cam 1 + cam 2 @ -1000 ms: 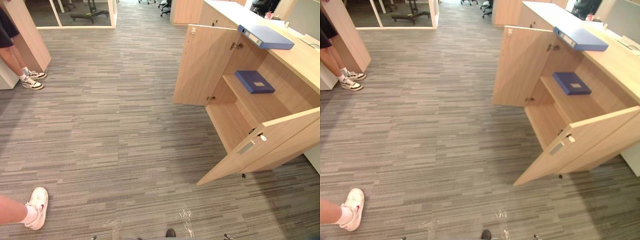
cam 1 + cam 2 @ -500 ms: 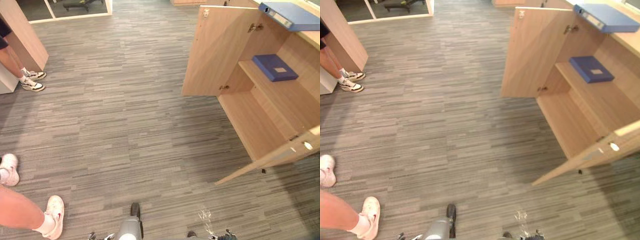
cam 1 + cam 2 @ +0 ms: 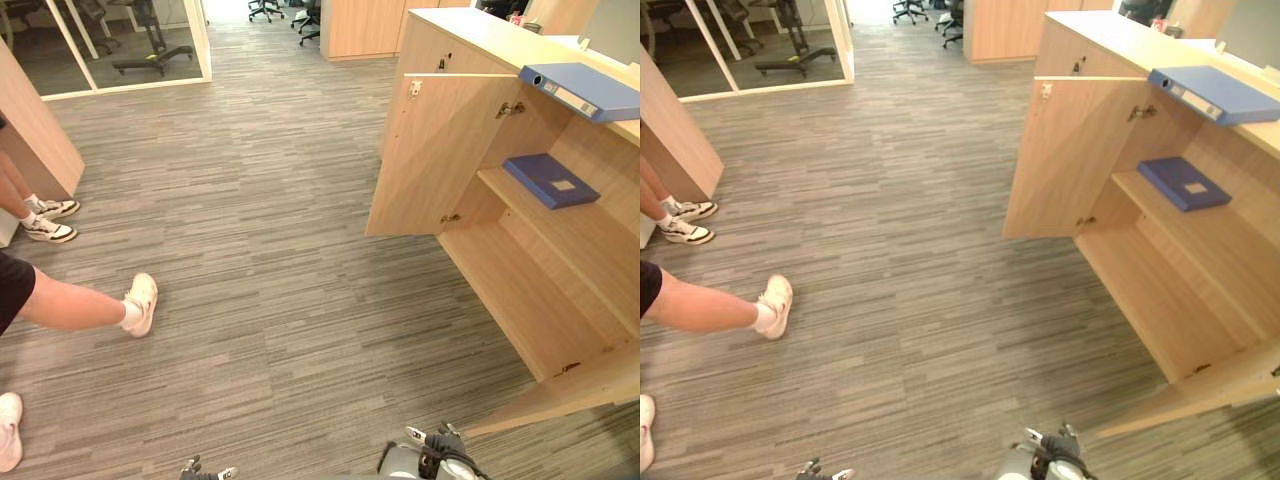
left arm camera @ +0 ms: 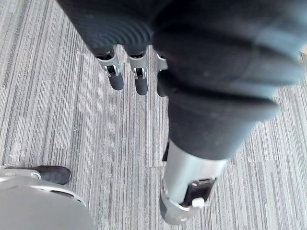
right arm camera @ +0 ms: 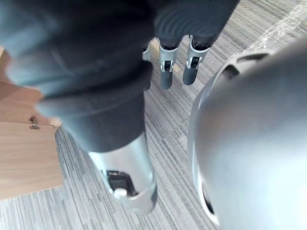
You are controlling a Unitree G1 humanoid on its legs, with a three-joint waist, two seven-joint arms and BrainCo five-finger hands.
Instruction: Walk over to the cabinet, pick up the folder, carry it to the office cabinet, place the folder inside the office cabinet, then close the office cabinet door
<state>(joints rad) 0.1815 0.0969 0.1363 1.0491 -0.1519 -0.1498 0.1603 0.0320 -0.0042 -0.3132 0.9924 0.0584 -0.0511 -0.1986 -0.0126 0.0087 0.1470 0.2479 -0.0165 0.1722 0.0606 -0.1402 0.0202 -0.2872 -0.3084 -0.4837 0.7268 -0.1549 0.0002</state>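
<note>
Open room: wide carpet (image 3: 270, 250) runs from the hinge side of the office cabinet (image 3: 520, 300) out to a person's leg (image 3: 75, 303), nothing lying between them.

Edges to mind:
- Left door (image 3: 430, 155) is swung fully out, square to the cabinet front, its free edge pointing into the carpet.
- Right door (image 3: 575, 392) is also swung out, on the cabinet's near side, with its edge reaching furthest toward the robot.
- The cabinet front is open between the two doors.

Counts:
- 2 doors, both open.
- 1 shelf (image 3: 590, 245).
- 2 blue folders.
- 4 white shoes across the carpet from the cabinet: one pair (image 3: 45, 220) by a wood panel (image 3: 30, 120), one shoe on the outstretched leg, one (image 3: 8, 430) nearest the robot.

Folder (image 3: 585, 92) is a ring binder lying flat on the cabinet top, above the open compartment. Its labelled spine faces out over the front edge. Long axis looks roughly along that edge, but the far end is cut off.

Second folder (image 3: 551, 180) lies flat on the shelf inside the cabinet, toward the left-door end.

Left hand (image 4: 140, 81): fingers straight, hanging over carpet, carrying nothing. Right hand (image 5: 165, 72): fingers likewise straight and bare, with a cabinet door beside it.
</note>
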